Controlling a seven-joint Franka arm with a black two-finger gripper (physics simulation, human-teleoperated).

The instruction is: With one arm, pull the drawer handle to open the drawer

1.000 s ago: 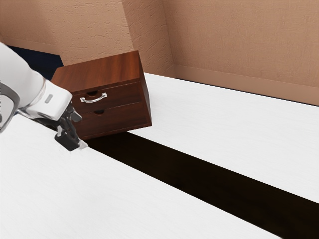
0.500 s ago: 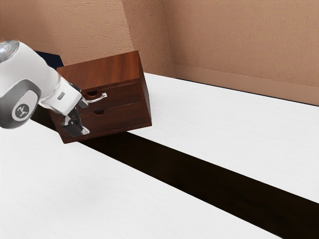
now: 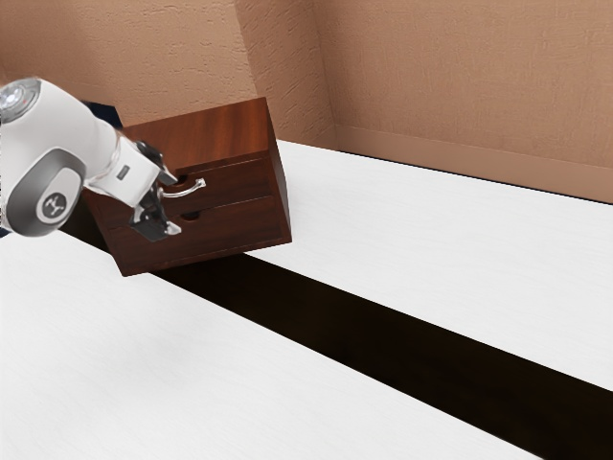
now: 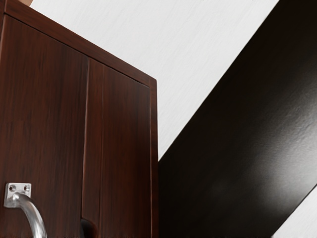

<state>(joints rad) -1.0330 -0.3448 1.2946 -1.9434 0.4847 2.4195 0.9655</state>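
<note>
The drawer handle (image 3: 182, 188) is a curved silver bar mounted across the front of the upper drawer (image 3: 235, 180), around the middle of that front. The upper drawer front sits flush with the front below it, so the drawer reads as closed. In the wrist view the handle (image 4: 27, 213) curves away from a square mounting plate (image 4: 17, 193) fixed with two screws.

The upper drawer belongs to a small dark wooden cabinet (image 3: 206, 129) with two drawers. The lower drawer (image 3: 235, 222) carries a small finger notch (image 3: 192, 215) at its top edge, just below the handle.

The claw (image 3: 158, 201) is positioned directly in front of the cabinet face, at the handle's end on the exterior view's left. It is released: the upper finger (image 3: 165, 171) stands just above that end of the handle, and the lower finger (image 3: 151, 228) stands well apart from it, over the lower drawer front. Neither view shows the handle being clamped. The white and grey arm (image 3: 57, 172) enters from the exterior view's left.

The cabinet rests on a white counter (image 3: 431, 240), turned at an angle to its edges. A black strip (image 3: 383, 335) runs diagonally across the counter from the foot of the cabinet towards the exterior view's lower right. A tan textured wall (image 3: 460, 67) stands behind the counter.
</note>
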